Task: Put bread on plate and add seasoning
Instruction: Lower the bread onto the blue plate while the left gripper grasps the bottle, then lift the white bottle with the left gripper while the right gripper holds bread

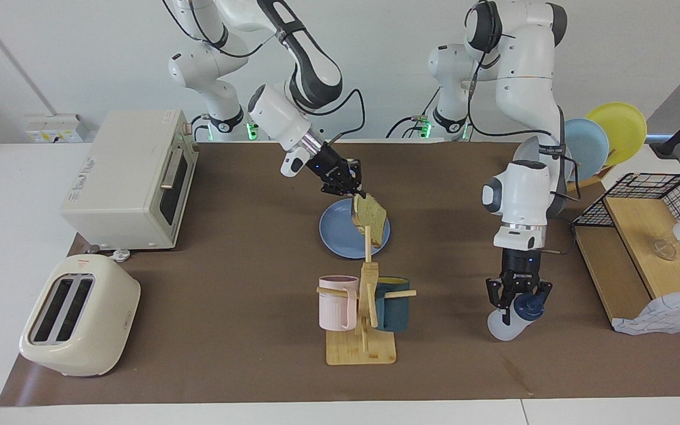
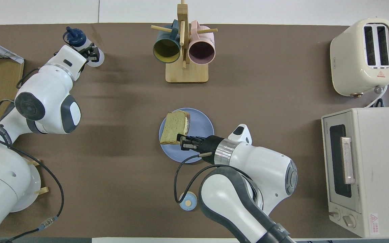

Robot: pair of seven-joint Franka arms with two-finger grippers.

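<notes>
The bread [image 1: 369, 219] [image 2: 175, 127] hangs tilted from one corner, with my right gripper [image 1: 356, 192] [image 2: 182, 141] shut on it. It is low over the round blue plate [image 1: 337, 236] [image 2: 202, 125] in the middle of the table. I cannot tell whether its lower edge touches the plate. My left gripper [image 1: 519, 298] [image 2: 89, 54] is shut on the seasoning [image 1: 502, 327] [image 2: 97, 60] around its white body. The bottle leans, with the cap toward the left arm's end of the table.
A wooden mug rack [image 1: 363, 345] holding a pink and a teal mug stands farther from the robots than the plate. A toaster [image 1: 80, 316] and a toaster oven [image 1: 133, 180] sit at the right arm's end. Racked plates [image 1: 602, 141] and a wire shelf [image 1: 647, 248] sit at the left arm's end. A small bell [image 2: 187, 200] lies near the robots.
</notes>
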